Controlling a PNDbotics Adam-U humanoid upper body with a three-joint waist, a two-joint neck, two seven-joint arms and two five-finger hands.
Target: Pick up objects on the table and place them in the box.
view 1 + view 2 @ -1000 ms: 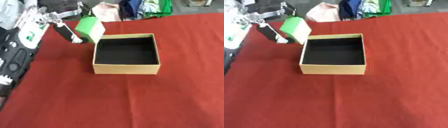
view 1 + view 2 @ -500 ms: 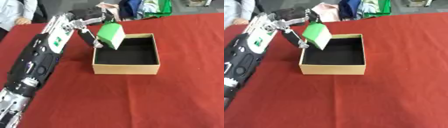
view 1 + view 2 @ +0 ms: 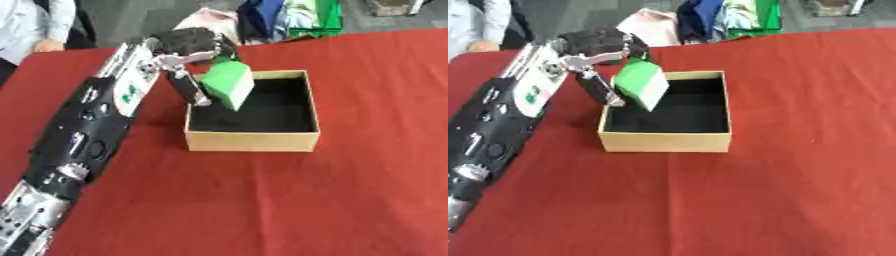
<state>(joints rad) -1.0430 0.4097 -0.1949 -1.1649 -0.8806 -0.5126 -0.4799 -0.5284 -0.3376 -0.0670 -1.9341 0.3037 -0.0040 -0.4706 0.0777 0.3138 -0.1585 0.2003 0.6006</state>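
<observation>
My left hand (image 3: 194, 49) reaches in from the left and is shut on a green and white box (image 3: 227, 85), thumb on its near left side. The green box hangs tilted over the left part of the open cardboard box (image 3: 254, 141), partly inside its rim. The cardboard box has a black inside and stands on the red tablecloth (image 3: 262, 200). My right hand is not in view.
A heap of coloured cloth and bags (image 3: 271, 17) lies beyond the table's far edge. A person's sleeve and hand (image 3: 39, 30) show at the far left corner. Red cloth stretches wide to the right and front of the cardboard box.
My left arm has swung right and forward, carrying the green box from beyond the cardboard box's left corner to over its inside and lower.
</observation>
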